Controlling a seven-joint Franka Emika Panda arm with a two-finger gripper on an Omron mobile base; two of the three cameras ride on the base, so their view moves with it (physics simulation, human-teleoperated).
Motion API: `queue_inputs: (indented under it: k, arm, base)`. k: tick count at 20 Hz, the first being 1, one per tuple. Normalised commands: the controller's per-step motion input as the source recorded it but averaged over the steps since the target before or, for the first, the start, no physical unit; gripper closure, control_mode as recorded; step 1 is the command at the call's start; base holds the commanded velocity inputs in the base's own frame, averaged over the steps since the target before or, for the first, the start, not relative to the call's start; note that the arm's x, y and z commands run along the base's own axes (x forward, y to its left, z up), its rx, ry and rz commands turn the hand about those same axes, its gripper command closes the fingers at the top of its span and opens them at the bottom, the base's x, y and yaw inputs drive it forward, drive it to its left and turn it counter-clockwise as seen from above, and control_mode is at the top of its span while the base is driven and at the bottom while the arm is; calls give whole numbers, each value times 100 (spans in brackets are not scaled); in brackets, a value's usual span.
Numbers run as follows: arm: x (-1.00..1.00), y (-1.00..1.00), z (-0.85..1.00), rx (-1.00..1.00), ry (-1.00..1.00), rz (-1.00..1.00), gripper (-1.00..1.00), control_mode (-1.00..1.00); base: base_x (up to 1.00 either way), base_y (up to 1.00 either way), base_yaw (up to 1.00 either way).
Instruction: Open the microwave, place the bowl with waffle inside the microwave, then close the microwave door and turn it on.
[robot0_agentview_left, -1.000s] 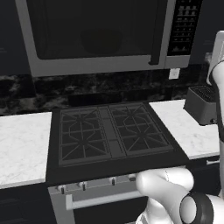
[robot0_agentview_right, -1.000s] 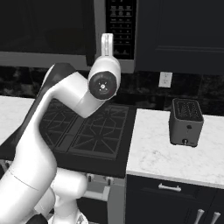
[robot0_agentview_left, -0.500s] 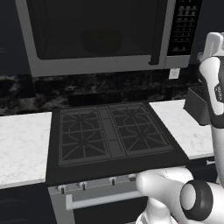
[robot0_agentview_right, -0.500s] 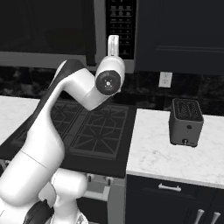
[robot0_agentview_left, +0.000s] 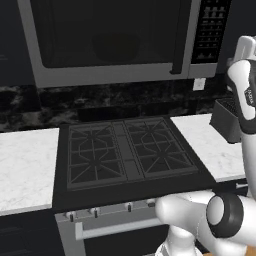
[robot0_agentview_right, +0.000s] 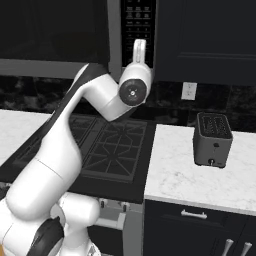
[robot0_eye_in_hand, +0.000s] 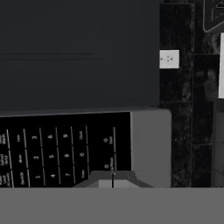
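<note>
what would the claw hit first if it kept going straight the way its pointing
Most likely the microwave's black button panel, which sits right ahead of the claw in the hand view, with the microwave door shut. How far off it is, depth does not show clearly.

The microwave (robot0_eye_in_hand: 148, 144) button panel (robot0_eye_in_hand: 61, 151) (rolled sideways) sits close; wall outlet (robot0_eye_in_hand: 169, 59) beyond.

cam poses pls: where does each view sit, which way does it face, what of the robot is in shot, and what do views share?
Left base view: behind-left, facing the black gas stove and closed grey microwave; white arm at right.
Right base view: behind-right, facing the stove and dark grey toaster; arm rises lower left.
Hand view: on the hand, rolled sideways, facing the microwave's black button panel.
Shared: microwave, white wall outlet.
</note>
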Motion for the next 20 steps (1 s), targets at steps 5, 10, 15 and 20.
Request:
queue_inputs:
  k: [5,10,15,20]
  arm:
    - [24,1,0,1,0,0,100,-100]
    - [47,7,0,0,0,0,100,-100]
    - [58,12,0,0,0,0,100,-100]
    - [62,1,0,0,0,0,100,-100]
  base:
    - [0,0,0]
    - [0,0,0]
    - [0,0,0]
    - [0,0,0]
